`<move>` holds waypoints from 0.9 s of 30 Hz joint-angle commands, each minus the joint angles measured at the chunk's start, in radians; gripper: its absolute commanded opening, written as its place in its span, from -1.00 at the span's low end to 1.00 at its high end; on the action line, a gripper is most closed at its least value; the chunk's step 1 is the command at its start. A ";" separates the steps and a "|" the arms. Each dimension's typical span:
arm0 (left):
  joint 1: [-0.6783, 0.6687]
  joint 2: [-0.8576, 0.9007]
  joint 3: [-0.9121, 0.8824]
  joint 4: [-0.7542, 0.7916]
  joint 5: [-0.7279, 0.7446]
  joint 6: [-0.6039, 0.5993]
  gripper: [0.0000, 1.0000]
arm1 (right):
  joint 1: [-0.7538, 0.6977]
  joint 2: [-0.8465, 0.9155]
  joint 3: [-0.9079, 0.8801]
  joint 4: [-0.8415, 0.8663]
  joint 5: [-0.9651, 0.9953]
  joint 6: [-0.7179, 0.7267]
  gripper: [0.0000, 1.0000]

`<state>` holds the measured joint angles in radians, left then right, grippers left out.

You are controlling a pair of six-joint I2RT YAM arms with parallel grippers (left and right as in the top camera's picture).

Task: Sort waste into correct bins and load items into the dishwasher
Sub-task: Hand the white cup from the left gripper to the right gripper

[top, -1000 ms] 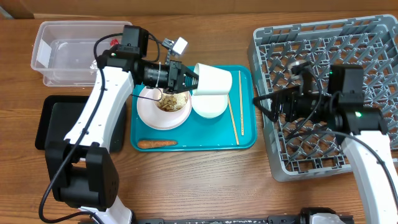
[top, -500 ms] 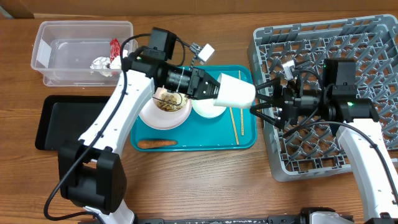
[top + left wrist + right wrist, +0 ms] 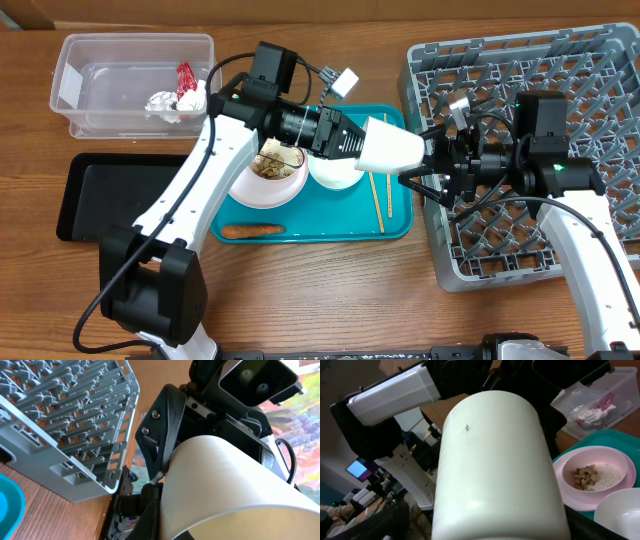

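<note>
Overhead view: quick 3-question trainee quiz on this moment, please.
1. True or false: the left gripper holds the cup.
2. Where do the chopsticks lie? A) rack B) teal tray C) black tray
3. Name the two things in the clear tub.

Key: 1 true. 2 B. 3 tissue and red wrapper.

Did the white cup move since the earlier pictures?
Yes. The white cup went right across the teal tray, and now it is over the tray's right edge, almost at the grey rack.
</note>
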<state>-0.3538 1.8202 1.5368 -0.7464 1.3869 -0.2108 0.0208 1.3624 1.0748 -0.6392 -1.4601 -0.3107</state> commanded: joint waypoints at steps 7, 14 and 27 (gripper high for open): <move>-0.010 0.016 0.019 0.003 -0.010 -0.023 -0.92 | 0.013 -0.003 0.025 0.035 -0.006 -0.008 0.59; -0.010 0.016 0.019 0.003 -0.010 -0.023 -0.92 | 0.013 -0.002 0.025 0.072 -0.006 -0.008 0.47; -0.010 0.016 0.019 0.003 -0.057 -0.022 -0.64 | 0.013 -0.002 0.025 0.077 0.095 -0.003 0.31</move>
<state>-0.3588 1.8202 1.5372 -0.7437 1.3689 -0.2287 0.0269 1.3624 1.0748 -0.5674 -1.3903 -0.3107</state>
